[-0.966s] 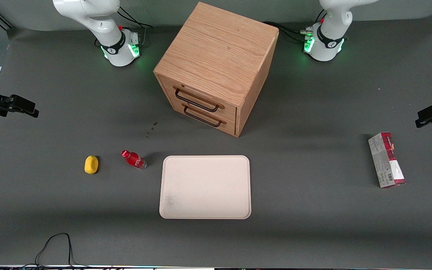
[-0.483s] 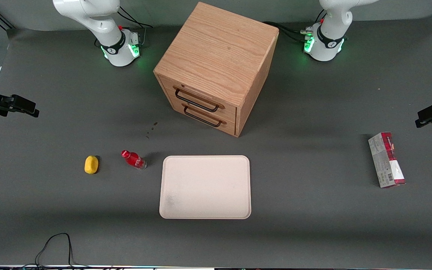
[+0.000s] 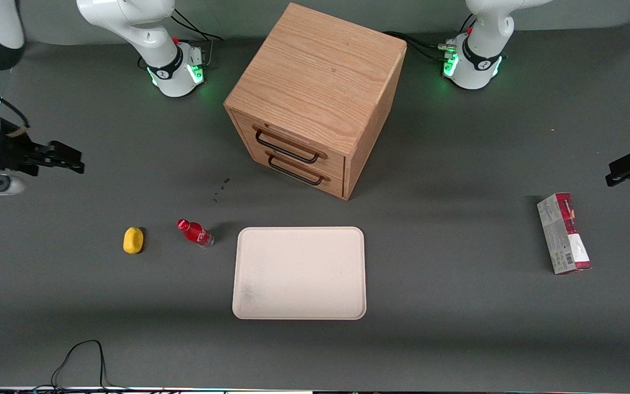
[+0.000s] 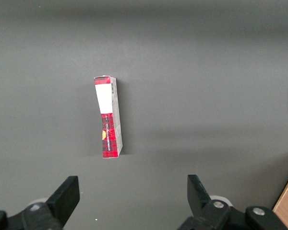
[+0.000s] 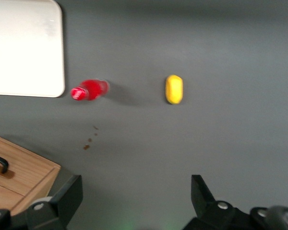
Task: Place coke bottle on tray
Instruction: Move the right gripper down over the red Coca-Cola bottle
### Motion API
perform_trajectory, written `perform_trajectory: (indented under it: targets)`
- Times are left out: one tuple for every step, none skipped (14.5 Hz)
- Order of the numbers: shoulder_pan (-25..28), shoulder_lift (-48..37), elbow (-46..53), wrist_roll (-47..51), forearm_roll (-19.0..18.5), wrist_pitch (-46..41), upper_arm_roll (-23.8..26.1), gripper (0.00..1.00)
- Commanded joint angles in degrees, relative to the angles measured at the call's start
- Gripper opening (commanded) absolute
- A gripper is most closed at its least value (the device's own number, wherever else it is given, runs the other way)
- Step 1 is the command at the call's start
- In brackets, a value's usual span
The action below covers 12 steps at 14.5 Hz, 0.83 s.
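Note:
The coke bottle (image 3: 194, 233), small and red with a red cap, sits on the dark table beside the tray (image 3: 299, 272), a short gap from the tray's rim. The tray is large, flat and cream-beige, with nothing on it. My right gripper (image 3: 74, 160) hovers at the working arm's end of the table, farther from the front camera than the bottle and well apart from it. In the right wrist view the gripper (image 5: 134, 194) is open with nothing between its fingers, and the coke bottle (image 5: 89, 90) and a corner of the tray (image 5: 24, 48) both show.
A yellow lump (image 3: 133, 240) lies beside the bottle, toward the working arm's end. A wooden drawer cabinet (image 3: 315, 93) stands farther from the front camera than the tray. A red-and-grey carton (image 3: 564, 232) lies toward the parked arm's end. A black cable (image 3: 80, 358) loops near the front edge.
My right gripper has moved in from the table's end toward the middle, with more of the arm now in view. The bottle, tray and other things have not moved.

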Motion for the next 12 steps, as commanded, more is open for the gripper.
perform_trajectory:
  targets:
    - [5.17, 6.68, 7.39, 6.78, 0.4, -0.76, -0.18, 1.0]
    - [6.84, 7.56, 7.75, 9.16, 0.31, -0.67, -0.18, 1.0]
    - [8.25, 8.36, 7.75, 10.31, 0.31, 0.2, -0.18, 1.0]
    - [9.22, 8.45, 7.58, 10.59, 0.31, 2.03, -0.18, 1.0]
    - [9.23, 8.71, 7.49, 10.68, 0.4, 2.83, -0.18, 1.0]
    - [9.23, 9.32, 7.49, 10.59, 0.92, 3.1, -0.18, 1.0]
    - [9.23, 9.94, 7.31, 10.59, 1.62, 3.8, -0.18, 1.0]
    - [9.23, 10.38, 6.7, 10.59, 1.89, 4.68, -0.18, 1.0]
    - [9.41, 10.65, 5.13, 10.59, 1.89, 5.91, -0.18, 1.0]
    - [9.49, 10.56, 2.77, 10.59, 1.89, 8.35, -0.18, 1.0]
    - [9.5, 10.21, 0.13, 10.68, 1.89, 11.16, -0.18, 1.0]
    - [9.5, 10.12, -1.81, 10.68, 1.98, 13.11, -0.18, 1.0]
